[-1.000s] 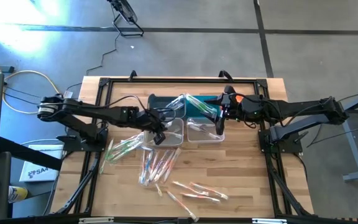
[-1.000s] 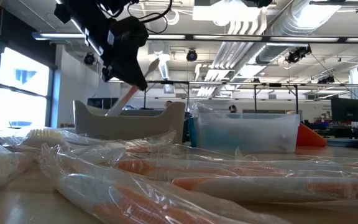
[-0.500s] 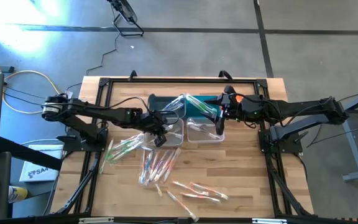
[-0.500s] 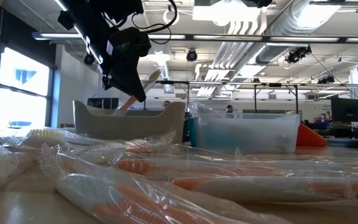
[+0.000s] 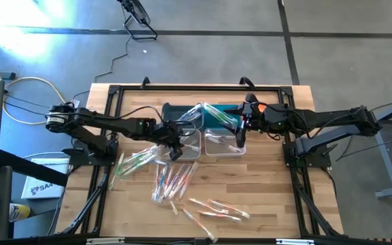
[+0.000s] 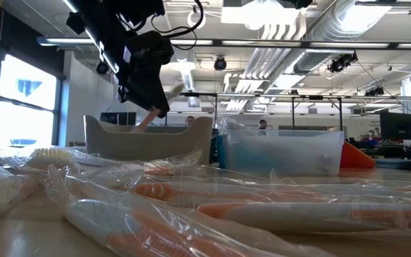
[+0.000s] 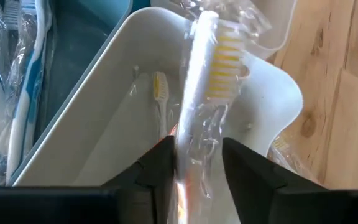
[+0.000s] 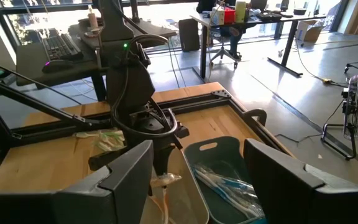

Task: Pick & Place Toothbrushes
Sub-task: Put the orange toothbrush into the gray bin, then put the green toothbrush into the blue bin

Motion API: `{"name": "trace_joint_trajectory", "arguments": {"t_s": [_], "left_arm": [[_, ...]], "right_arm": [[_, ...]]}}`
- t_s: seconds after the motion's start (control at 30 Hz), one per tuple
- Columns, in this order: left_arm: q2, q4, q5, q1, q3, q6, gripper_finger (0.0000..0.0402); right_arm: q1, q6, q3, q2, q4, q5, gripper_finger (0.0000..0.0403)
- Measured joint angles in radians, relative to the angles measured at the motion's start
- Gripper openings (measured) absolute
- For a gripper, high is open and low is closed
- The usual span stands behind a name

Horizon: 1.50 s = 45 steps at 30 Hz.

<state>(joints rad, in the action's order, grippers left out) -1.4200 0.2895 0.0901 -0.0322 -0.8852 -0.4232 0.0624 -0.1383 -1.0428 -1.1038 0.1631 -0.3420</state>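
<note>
the left gripper (image 5: 174,144) hangs over the near rim of the pale, smooth-walled plastic bin (image 7: 120,115), its dark fingers (image 7: 157,165) set on either side of a crinkly clear-wrapped toothbrush with a pink-orange handle and yellow bristles (image 7: 201,93), though whether they pinch it or have let go i cannot tell. loose wrapped toothbrushes (image 5: 172,180) lie scattered on the wooden slat table (image 5: 271,197), with bare wood at its right edge. the right gripper (image 5: 240,133) waits with fingers spread above the clear rectangular bin (image 5: 224,144), beside a teal bin (image 5: 213,117).
</note>
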Motion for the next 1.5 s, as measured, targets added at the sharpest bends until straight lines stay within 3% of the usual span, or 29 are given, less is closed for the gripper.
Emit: {"name": "trace_joint_trajectory", "arguments": {"t_s": [0.57, 0.9, 1.37, 1.5], "left_arm": [[0.003, -0.018, -0.022, 0.000, 0.000, -0.021, 0.0147], [0.005, -0.121, -0.021, 0.000, 0.000, -0.027, 0.0145], [0.139, -0.065, -0.020, 0.000, -0.001, 0.008, 0.0013], [0.217, 0.001, -0.035, 0.000, -0.001, 0.005, 0.0005]], "right_arm": [[0.000, 0.000, 0.000, 0.000, 0.007, 0.000, 0.0244], [0.000, 0.000, 0.000, 0.000, 0.007, 0.000, 0.0244], [0.000, 0.000, 0.000, 0.000, 0.010, 0.000, 0.0244], [0.000, 0.000, 0.000, 0.000, 0.012, 0.000, 0.0244]]}}
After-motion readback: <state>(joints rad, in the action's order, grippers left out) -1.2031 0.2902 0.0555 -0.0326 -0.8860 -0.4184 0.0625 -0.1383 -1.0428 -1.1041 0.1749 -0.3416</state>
